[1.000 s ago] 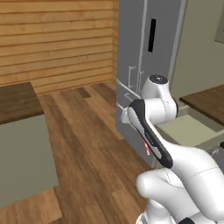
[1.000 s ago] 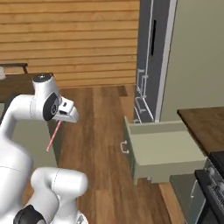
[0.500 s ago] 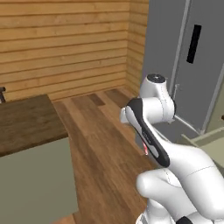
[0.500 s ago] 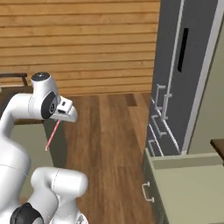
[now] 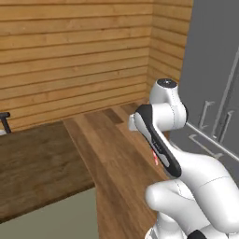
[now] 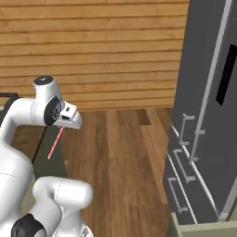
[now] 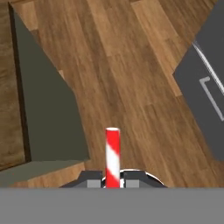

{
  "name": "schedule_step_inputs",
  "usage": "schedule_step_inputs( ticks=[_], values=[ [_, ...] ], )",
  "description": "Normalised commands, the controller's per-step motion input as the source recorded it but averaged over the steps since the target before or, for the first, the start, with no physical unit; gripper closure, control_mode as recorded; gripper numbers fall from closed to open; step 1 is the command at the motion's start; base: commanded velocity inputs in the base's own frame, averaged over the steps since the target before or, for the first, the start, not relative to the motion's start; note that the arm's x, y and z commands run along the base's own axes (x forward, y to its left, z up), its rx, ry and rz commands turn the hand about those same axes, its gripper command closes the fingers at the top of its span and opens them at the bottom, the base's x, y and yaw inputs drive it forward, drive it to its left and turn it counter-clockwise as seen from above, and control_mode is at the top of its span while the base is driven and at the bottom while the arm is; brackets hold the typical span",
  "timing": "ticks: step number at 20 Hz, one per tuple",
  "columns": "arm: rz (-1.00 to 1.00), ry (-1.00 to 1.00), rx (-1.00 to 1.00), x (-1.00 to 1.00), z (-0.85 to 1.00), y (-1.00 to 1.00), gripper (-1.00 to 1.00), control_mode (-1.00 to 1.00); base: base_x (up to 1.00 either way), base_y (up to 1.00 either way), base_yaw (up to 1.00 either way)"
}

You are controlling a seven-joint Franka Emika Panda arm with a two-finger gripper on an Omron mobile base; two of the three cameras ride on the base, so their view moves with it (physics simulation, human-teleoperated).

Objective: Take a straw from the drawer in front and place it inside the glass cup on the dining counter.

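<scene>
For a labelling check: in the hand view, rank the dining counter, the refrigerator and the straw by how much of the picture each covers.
1. the dining counter, largest, along the left side.
2. the refrigerator, at the right edge, cut off by the frame.
3. the straw, smallest, though it sits nearest the camera in the hand, so its apparent size is inflated.

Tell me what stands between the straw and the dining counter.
Nothing visible does. The gripper holds the straw over bare wood floor, and the dining counter lies just beside the arm. The glass cup cannot be made out.
</scene>
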Motion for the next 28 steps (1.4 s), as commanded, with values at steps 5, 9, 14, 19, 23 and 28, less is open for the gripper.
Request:
schedule_step_inputs(
  ticks=[5, 9, 14, 19, 23, 28],
  values=[
    [0.00, 0.00, 0.00, 0.00, 0.00, 0.00, 1.00, 1.00, 1.00, 0.00, 0.07],
    [0.00, 0.00, 0.00, 0.00, 0.00, 0.00, 1.00, 1.00, 1.00, -0.09, 0.12],
    [0.00, 0.00, 0.00, 0.00, 0.00, 0.00, 1.00, 1.00, 1.00, -0.25, 0.20],
    [0.00, 0.00, 0.00, 0.00, 0.00, 0.00, 1.00, 1.00, 1.00, -0.33, 0.28],
    [0.00, 0.00, 0.00, 0.00, 0.00, 0.00, 1.00, 1.00, 1.00, -0.34, 0.43],
    [0.00, 0.00, 0.00, 0.00, 0.00, 0.00, 1.00, 1.00, 1.00, -0.30, 0.55]
  ],
)
